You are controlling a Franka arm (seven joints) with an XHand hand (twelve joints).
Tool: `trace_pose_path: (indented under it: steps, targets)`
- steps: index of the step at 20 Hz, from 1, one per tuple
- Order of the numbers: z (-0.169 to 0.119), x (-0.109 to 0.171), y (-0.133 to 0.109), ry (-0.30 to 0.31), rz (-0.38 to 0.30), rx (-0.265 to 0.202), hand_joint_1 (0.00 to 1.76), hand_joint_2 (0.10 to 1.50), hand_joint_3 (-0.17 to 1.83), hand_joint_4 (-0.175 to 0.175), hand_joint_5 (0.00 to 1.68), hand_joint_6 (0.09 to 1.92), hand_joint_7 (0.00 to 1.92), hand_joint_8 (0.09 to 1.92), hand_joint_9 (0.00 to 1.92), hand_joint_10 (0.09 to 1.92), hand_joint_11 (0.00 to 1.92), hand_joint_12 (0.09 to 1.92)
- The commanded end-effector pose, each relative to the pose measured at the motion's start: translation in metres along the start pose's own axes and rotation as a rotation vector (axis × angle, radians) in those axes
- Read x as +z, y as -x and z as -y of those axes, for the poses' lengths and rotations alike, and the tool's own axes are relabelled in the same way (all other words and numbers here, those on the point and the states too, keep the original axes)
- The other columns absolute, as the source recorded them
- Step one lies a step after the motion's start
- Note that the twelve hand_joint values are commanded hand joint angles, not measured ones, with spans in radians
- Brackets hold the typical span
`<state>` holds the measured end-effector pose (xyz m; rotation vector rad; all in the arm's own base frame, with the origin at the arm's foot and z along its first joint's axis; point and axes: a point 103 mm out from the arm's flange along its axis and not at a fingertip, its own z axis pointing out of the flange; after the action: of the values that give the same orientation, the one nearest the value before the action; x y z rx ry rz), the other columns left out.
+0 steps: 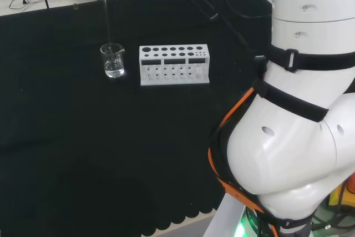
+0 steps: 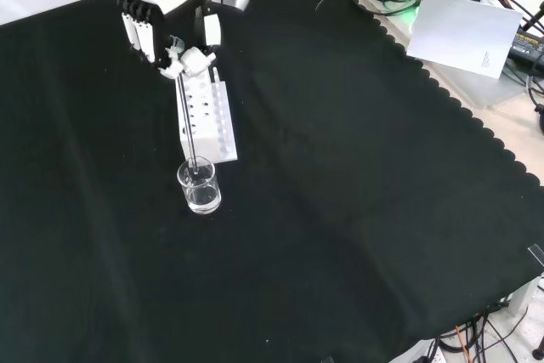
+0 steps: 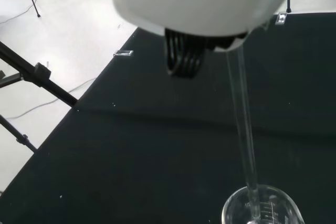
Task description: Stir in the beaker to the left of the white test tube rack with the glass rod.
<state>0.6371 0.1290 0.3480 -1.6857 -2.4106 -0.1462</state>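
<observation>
Fingers (image 2: 138, 33) curled, pinching glass rod (image 2: 188, 125); rod hanging below fingers, tip inside beaker (image 2: 200, 186) beside white rack (image 2: 206, 116).

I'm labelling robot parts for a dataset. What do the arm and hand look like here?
The arm is made of big, rounded, glossy white links with black straps round them and an orange cable running along its side. The hand is black and white: white shells over black finger segments. In the wrist view a blurred white part sits above a black ribbed piece.
</observation>
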Motion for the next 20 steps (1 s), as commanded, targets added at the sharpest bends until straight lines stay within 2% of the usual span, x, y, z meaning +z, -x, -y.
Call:
trace_pose_path:
  steps: [1,20]
  targets:
    - [-0.002,0.017,0.008,-0.031,0.005,0.002,1.34,0.41,1.11,-0.175,1.23,0.80,1.41,0.87,1.77,0.65,1.38,0.96]
    - [-0.012,0.055,0.025,-0.089,-0.016,-0.002,1.34,0.41,1.11,-0.175,1.23,0.80,1.41,0.87,1.77,0.65,1.38,0.97]
